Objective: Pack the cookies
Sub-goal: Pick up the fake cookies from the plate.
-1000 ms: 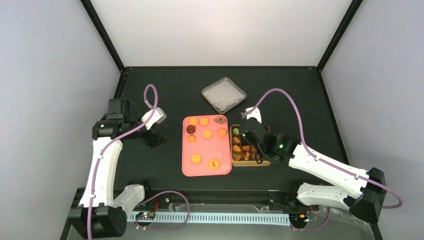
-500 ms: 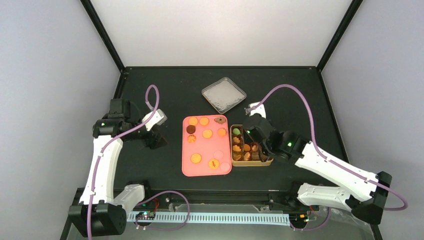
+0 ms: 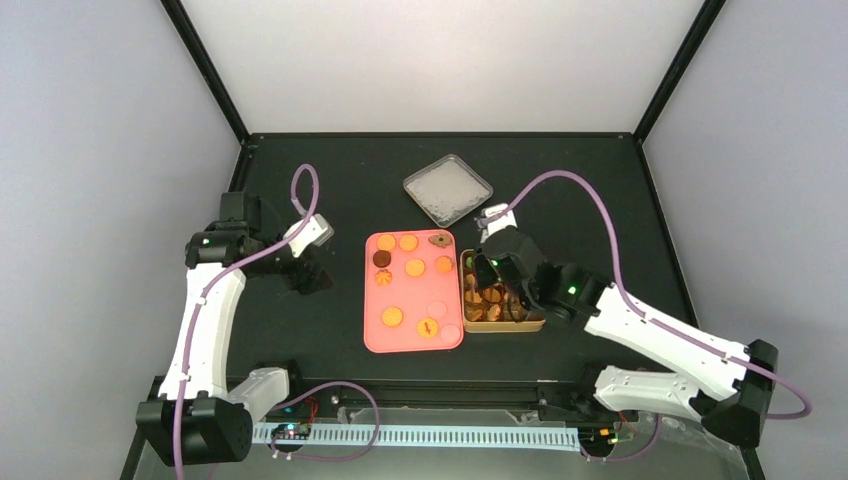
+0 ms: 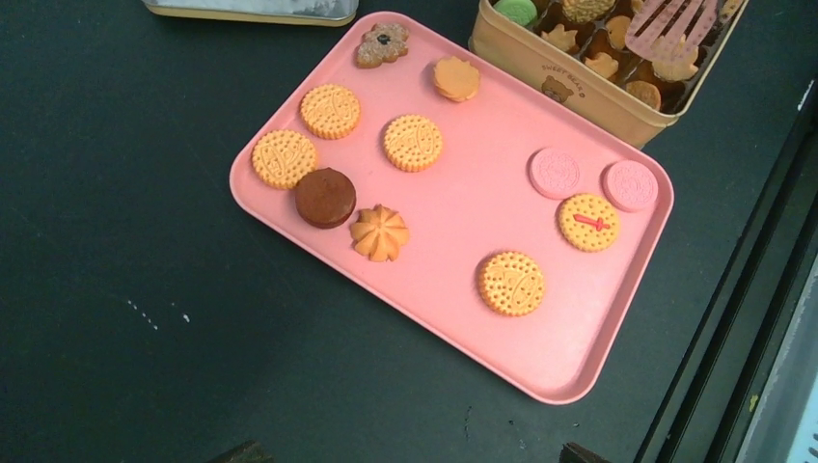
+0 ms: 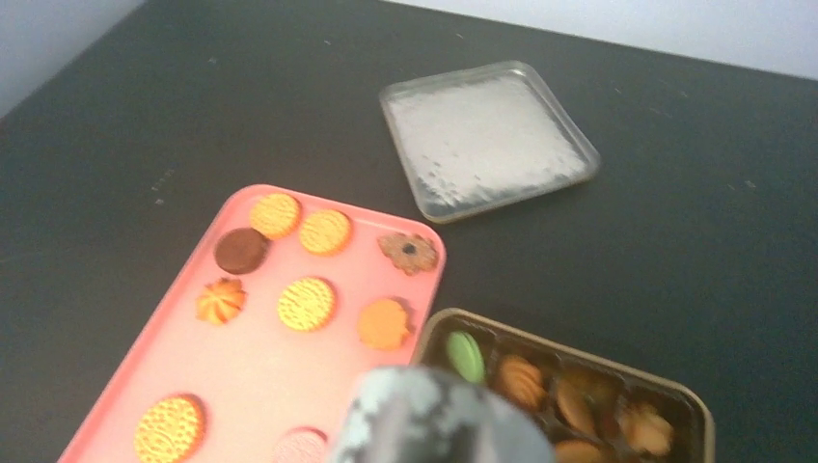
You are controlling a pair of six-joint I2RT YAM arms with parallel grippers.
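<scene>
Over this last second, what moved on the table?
The right gripper slid a little toward the far end of the tin, staying above it. The left gripper barely shifted. The cookies on the pink tray lie where they were.

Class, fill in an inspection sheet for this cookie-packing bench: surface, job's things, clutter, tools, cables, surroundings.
Surface: black table, lightly speckled.
Job's things: eleven cookies lie flat on the pink tray; more, including a green cookie, sit in the tan tin beside the tray.
Clutter: a square lid lies apart behind the tray; a slotted utensil shows over the tin.
Tools: left tool open and empty, left of the tray; right tool over the tin, its grip hidden.
Cables: purple cables arch from both arms, clear of the tray.
Surroundings: pale walls, black frame posts.
</scene>
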